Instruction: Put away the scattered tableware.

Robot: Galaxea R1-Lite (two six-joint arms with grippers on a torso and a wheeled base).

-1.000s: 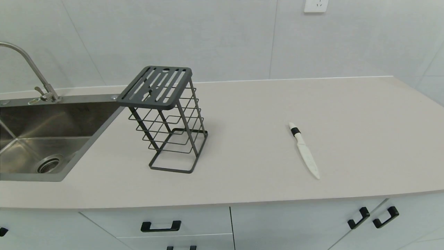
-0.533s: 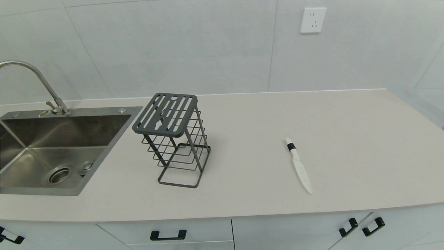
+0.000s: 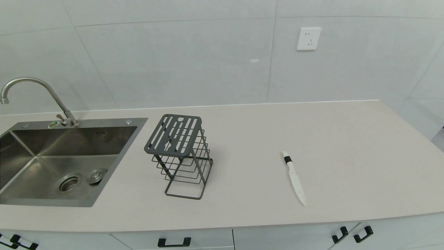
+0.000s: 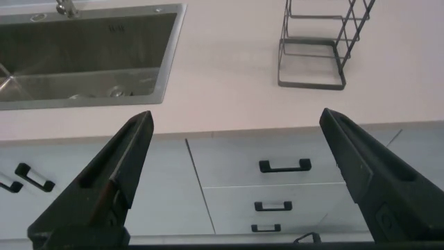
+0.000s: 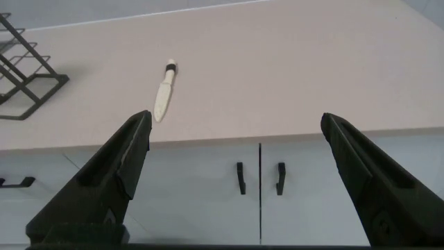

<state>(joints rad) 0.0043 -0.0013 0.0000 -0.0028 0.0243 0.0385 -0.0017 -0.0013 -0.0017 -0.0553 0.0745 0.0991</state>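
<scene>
Holds left gripper (image 4: pixel 235 118) and right gripper (image 5: pixel 235 117) spread wide (both empty) short of counter (image 3: pixel 249 139) bearing knife (image 3: pixel 296 182) and rack (image 3: pixel 172 134).

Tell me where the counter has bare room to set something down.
Widest patch: counter right of the knife, out to its end. Also open: between knife and wire rack, and behind both to the wall. Tightest: the narrow strip between rack and sink rim.
</scene>
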